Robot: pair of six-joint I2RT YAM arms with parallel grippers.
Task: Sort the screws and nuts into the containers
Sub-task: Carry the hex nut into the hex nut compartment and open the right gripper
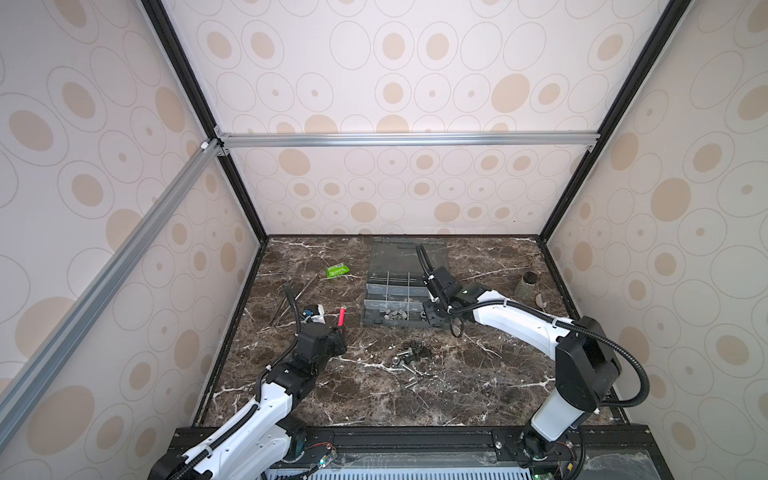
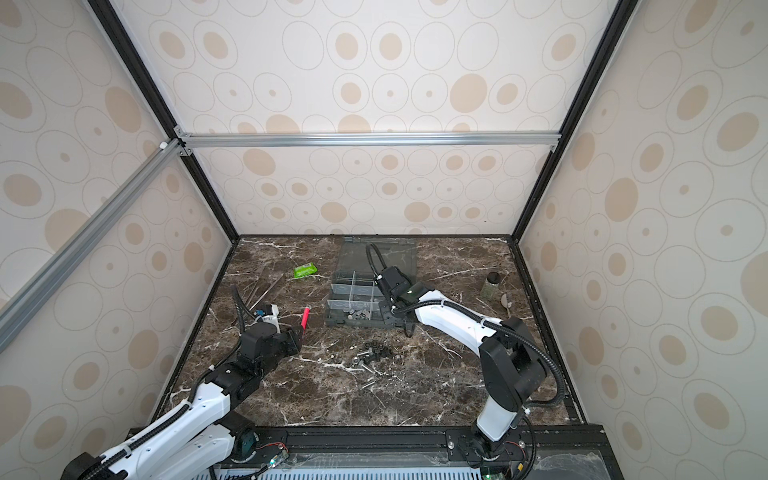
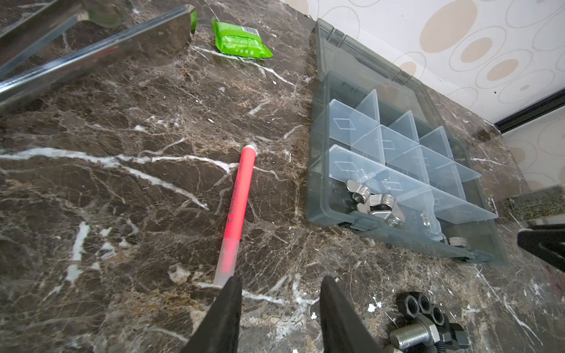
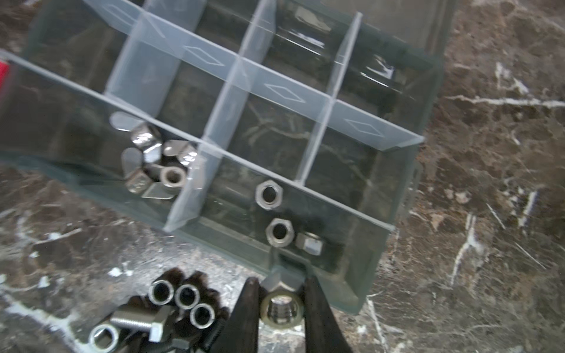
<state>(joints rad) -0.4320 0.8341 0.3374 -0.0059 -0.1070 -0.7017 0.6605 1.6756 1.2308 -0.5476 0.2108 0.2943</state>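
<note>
**Right gripper** [image 4: 281,281]: jaws clenched on a single silver hex nut [image 4: 282,308], which is pinched between the two black fingers with its bore facing the wrist camera. In both top views this gripper is at the front right corner of the organiser box [image 1: 372,291]. The wrist picture is slightly blurred. The hex nut appears to sit just at the box's front wall, by the latch, and I cannot tell whether it is inside the wall line or outside it.

**Organiser box:** stands mid-counter [image 1: 478,395] toward the back edge, with its lid folded open toward the back. In the front row, the left compartment holds wing nuts [image 4: 143,149] and one plain nut. The compartment beside it holds three sorted nuts [image 4: 269,195], which lie apart from the dividers.

**Unsorted pile** [image 1: 409,357]: silver screws and dark nuts lie together at the middle of the counter, in front of the box and not touching it.

**Left gripper** [image 3: 279,281]: jaws released, with only bare counter between them. It is left of the pile, and one fingertip is just beside the clear end of a red pen [image 3: 238,207].

**Other items:**
- A green packet [image 1: 336,271] and tweezers [image 3: 97,52] lie toward the back left corner.
- A black-capped jar [image 1: 527,284] stands near the right edge.
</note>
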